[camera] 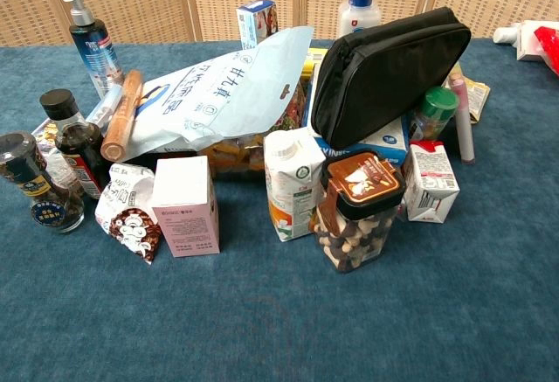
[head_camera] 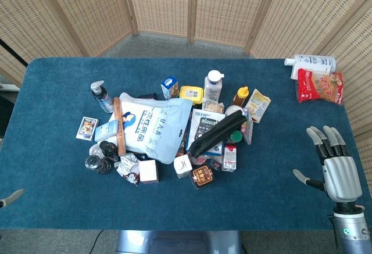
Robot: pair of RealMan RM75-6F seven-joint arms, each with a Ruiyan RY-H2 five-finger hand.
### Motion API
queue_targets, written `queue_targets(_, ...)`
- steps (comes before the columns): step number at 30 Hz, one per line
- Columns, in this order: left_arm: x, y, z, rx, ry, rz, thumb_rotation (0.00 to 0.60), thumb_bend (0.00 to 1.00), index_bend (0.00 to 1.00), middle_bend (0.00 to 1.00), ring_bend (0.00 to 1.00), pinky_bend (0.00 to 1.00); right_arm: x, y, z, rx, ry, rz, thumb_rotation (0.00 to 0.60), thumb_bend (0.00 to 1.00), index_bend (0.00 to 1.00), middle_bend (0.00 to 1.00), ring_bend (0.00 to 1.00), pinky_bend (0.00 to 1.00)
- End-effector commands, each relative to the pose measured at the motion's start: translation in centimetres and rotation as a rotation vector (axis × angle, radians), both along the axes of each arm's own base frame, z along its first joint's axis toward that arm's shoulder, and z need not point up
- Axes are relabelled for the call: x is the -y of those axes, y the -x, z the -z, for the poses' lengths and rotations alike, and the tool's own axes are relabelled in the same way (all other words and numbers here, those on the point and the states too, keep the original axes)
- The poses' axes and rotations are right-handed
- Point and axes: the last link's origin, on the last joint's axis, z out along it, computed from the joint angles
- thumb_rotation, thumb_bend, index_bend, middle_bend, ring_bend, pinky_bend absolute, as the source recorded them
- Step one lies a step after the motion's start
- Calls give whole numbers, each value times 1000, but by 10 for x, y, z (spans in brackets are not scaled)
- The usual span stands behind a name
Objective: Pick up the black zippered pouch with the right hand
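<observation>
The black zippered pouch [head_camera: 217, 133] lies tilted on top of the pile in the middle of the blue table, leaning on a white and blue box. In the chest view the pouch [camera: 384, 74] stands up on its long edge above a brown-lidded jar [camera: 358, 214]. My right hand [head_camera: 334, 165] hovers over the table near its right front edge, well to the right of the pouch, fingers spread and holding nothing. Only a fingertip of my left hand [head_camera: 10, 197] shows at the far left edge. Neither hand appears in the chest view.
Around the pouch sit a pale blue bag [head_camera: 152, 126], a wooden stick [head_camera: 118, 127], a small milk carton [camera: 293, 183], a pink box [camera: 183, 205], bottles and jars. A white bottle [head_camera: 311, 64] and red snack packet [head_camera: 319, 86] lie at the back right.
</observation>
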Motion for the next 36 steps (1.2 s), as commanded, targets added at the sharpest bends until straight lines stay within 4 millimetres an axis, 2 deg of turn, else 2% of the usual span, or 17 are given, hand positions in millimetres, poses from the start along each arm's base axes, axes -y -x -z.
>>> queue_targets(1,0,0,0,3,1,1,600,0,0,0,0,0,-1,2,2,-7,-12,6,574,0,0,0,0,0)
queue_targets(5,1,-1,0,5,0,3,600,0,0,0,0,0,3,2,5,-52,-52,-9,573,0,0,0,0,0)
queue_targets(8,1,-1,0,2,-1,2,600,0,0,0,0,0,16,-6,3,-136,-98,-61,581,0,0,0,0,0)
queue_targets(14,-1,0,0,-2,-4,-9,600,0,0,0,0,0,57,-42,-2,-306,-149,-178,599,0,0,0,0,0)
queue_targets(19,-3,2,-1,0,-15,-21,600,0,0,0,0,0,82,-76,5,-471,-193,-260,600,0,0,0,0,0)
queue_targets(26,-6,5,-1,4,-12,-38,600,0,0,0,0,0,93,-110,29,-622,-265,-322,600,0,0,0,0,0)
queue_targets(36,-8,7,-1,12,-3,-44,600,0,0,0,0,0,100,-161,58,-694,-297,-430,597,0,0,0,0,0)
